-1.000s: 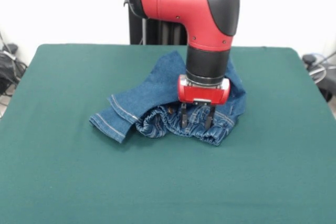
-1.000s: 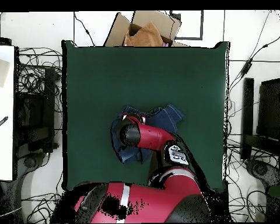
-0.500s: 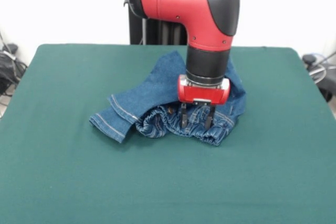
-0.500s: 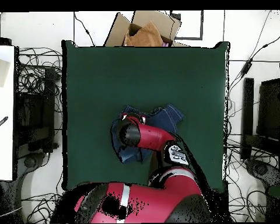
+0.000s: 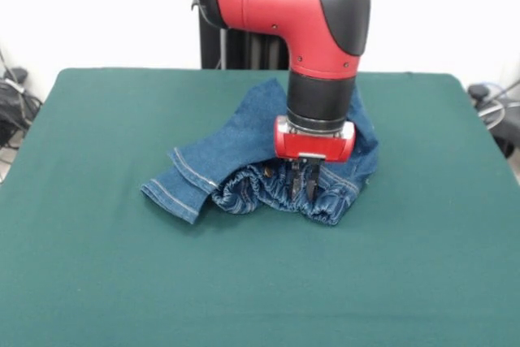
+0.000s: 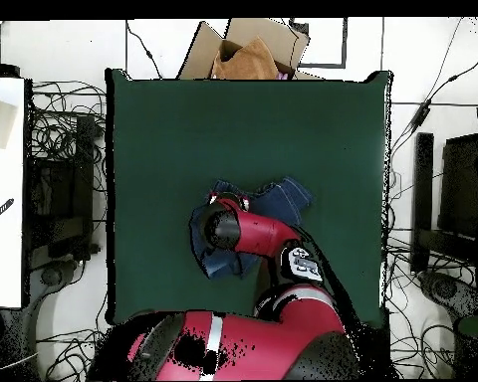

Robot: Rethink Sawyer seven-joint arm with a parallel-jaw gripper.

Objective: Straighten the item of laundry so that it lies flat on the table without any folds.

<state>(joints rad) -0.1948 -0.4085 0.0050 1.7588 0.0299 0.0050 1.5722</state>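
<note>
Since a second ago your gripper (image 5: 301, 187) has gone from fingers spread over the waistband to fingers pinched together on the gathered elastic of the jeans (image 5: 244, 148), and the cloth near the left leg cuff has shifted very slightly; arm position looks otherwise unchanged. You now hold a bunch of waistband fabric between narrow, nearly touching fingers. The jeans sit crumpled a little behind the middle of the table (image 5: 97, 266), one leg folded out toward the picture's left with its tan-stitched hem showing, the rest heaped under and behind the wrist. You have plenty of bare green cloth all around: wide room toward the camera side and both side edges in the front view, less toward the pedestal edge, where the denim reaches fairly near. From overhead the arm (image 6: 245, 231) covers much of the jeans (image 6: 288, 196), which lie near the table's (image 6: 153, 129) centre, well clear of every edge. A cardboard box (image 6: 251, 48) sits beyond the far edge. No readable writing or labels anywhere.
</note>
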